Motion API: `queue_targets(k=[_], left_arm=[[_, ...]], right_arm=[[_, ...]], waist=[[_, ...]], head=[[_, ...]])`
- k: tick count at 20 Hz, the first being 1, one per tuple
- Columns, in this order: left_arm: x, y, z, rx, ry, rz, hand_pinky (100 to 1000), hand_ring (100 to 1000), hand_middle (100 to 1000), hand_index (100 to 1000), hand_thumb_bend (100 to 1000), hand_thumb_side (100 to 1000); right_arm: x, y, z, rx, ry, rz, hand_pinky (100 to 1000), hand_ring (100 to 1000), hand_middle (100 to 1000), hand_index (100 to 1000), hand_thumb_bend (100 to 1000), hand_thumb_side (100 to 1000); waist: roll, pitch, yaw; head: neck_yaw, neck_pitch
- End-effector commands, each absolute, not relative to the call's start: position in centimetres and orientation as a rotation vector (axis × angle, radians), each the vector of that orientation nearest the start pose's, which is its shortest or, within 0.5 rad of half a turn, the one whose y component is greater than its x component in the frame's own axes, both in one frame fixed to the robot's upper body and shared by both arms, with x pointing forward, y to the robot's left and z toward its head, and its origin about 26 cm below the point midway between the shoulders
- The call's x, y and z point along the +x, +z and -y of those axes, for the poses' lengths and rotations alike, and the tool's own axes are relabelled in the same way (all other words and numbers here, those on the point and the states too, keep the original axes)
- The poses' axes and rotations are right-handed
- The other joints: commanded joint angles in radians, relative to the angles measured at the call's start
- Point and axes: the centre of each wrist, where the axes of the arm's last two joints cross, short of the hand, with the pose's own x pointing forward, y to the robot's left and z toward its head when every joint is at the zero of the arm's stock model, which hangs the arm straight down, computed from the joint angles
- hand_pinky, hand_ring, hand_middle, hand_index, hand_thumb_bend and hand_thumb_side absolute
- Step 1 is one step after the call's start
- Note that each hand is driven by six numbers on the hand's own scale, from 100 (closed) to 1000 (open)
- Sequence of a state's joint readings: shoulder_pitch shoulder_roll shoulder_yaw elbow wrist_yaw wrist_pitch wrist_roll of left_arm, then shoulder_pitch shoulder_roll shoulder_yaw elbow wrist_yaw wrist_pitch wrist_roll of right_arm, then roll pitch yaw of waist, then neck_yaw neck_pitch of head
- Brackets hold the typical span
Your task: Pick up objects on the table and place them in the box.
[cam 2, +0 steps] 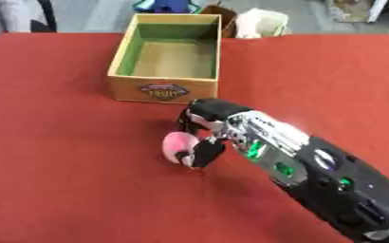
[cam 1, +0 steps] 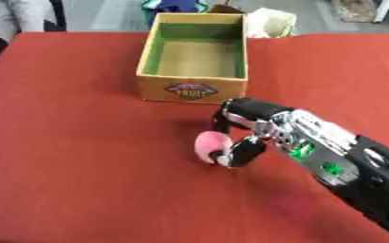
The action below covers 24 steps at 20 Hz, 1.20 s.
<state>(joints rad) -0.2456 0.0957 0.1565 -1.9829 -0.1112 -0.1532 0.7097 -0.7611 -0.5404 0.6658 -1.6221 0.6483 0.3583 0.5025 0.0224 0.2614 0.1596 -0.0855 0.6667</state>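
Left eye view: right hand (cam 1: 249, 130) curled around pink ball (cam 1: 209, 144) at its fingertips, on red tablecloth (cam 1: 81, 166).

Right eye view: open cardboard fruit box (cam 2: 166, 58) beyond the hand, apparently empty. Risk: ball squirts free on lifting, grip looks partial.

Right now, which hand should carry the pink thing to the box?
The right hand. Its fingers and thumb are already curled round the pink thing on the red table, and the open box sits just beyond it. The left hand shows in neither view.
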Motion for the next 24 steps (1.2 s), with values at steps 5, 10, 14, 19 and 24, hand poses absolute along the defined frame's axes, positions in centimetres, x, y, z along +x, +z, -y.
queue_targets(k=[5,10,14,19,24], left_arm=[[29.5,17.6,-26.9,0.583,0.741,2.348,446,387,408,485,126,860],[29.5,17.6,-27.0,0.584,0.740,2.347,446,386,408,484,126,861],[29.5,17.5,-27.0,0.585,0.739,2.346,447,386,408,483,126,861],[29.4,17.5,-27.0,0.586,0.738,2.346,447,386,408,483,125,861],[29.4,17.5,-27.0,0.581,0.735,2.344,448,386,407,481,127,862]], right_arm=[[35.5,19.8,14.8,-0.659,1.658,1.445,525,623,461,577,100,100],[34.1,22.0,14.7,-0.642,1.616,1.536,505,615,451,566,100,100],[32.2,25.3,14.9,-0.654,1.555,1.655,494,609,439,554,100,100],[30.1,29.7,15.7,-0.671,1.451,1.776,474,602,428,541,100,100],[29.5,33.5,16.4,-0.717,1.333,1.879,470,602,424,539,100,100]], waist=[[0.001,-0.015,-0.001],[0.002,-0.016,-0.004],[0.003,-0.014,-0.007],[0.003,-0.010,-0.005],[0.004,-0.003,0.002]], head=[[0.002,-0.007],[0.002,-0.007],[0.002,-0.006],[-0.004,-0.004],[-0.023,0.000]])
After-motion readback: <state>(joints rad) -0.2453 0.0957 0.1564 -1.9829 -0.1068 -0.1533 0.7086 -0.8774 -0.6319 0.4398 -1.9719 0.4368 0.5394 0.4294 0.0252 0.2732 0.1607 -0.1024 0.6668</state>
